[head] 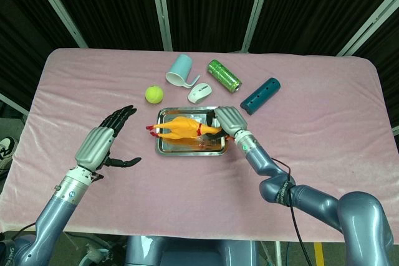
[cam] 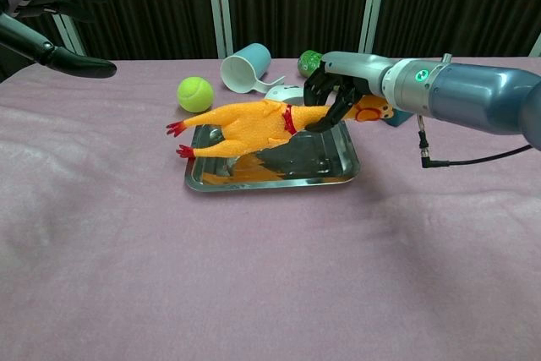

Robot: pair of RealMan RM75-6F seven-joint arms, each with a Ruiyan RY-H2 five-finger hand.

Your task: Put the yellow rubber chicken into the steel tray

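Observation:
The yellow rubber chicken (head: 182, 129) (cam: 249, 123) hangs lengthwise just above the steel tray (head: 163, 146) (cam: 279, 177), red feet pointing to the left. My right hand (head: 225, 120) (cam: 336, 82) grips its neck at the tray's right end. The chicken's body looks close to the tray floor, and its reflection shows in the steel. Off to the left of the tray, my left hand (head: 106, 141) (cam: 51, 6) hovers above the pink cloth with fingers spread and nothing in it.
Behind the tray lie a tennis ball (head: 154, 94), a tipped light-blue cup (head: 179, 70), a white mouse (head: 199, 92), a green can (head: 224, 75) and a teal cylinder (head: 260, 95). A cable (cam: 439, 154) trails from my right wrist.

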